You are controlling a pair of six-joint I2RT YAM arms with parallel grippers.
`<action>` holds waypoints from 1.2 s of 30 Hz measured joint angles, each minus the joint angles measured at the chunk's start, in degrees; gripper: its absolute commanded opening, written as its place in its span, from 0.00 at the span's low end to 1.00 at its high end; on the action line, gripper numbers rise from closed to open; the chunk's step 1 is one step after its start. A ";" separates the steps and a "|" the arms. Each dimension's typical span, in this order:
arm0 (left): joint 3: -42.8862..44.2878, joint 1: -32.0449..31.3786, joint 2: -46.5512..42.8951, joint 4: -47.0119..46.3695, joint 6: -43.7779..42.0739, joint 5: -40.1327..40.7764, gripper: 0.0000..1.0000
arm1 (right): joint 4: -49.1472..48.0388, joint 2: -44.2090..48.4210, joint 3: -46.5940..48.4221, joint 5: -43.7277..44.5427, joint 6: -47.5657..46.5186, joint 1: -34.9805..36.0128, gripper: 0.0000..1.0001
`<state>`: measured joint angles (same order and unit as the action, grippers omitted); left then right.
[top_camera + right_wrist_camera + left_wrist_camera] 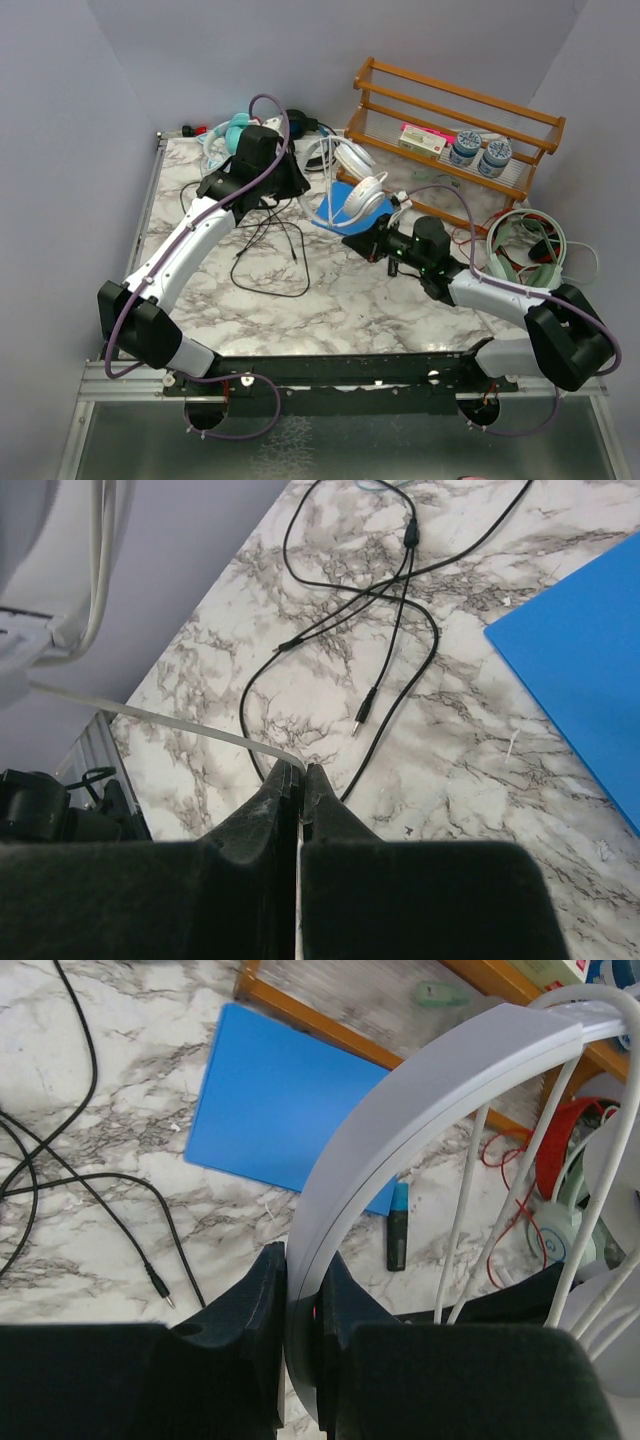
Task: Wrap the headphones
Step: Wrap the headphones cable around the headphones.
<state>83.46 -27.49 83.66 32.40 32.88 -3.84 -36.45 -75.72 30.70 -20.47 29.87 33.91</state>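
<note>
Headset [400,1110] cable [150,718] end hidden inside closed right pincer [300,777].

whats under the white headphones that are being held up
A blue sheet lies flat on the marble table below the white headphones, with a blue-capped marker beside its corner. The headband hides part of the sheet.

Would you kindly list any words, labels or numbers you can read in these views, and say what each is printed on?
None can be read.
On the pink and green box on the wooden rack: print too small to read.
On the blue-lidded jars beside it: labels blurred.
</note>
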 measured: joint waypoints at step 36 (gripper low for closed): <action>-5.86 1.05 2.82 4.61 -19.39 -25.03 0.00 | -13.18 -3.96 -11.87 -10.14 -0.28 -0.39 0.42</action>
<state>77.60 -26.44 86.48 37.01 13.50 -28.86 -49.63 -79.68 18.83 -30.61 29.58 33.52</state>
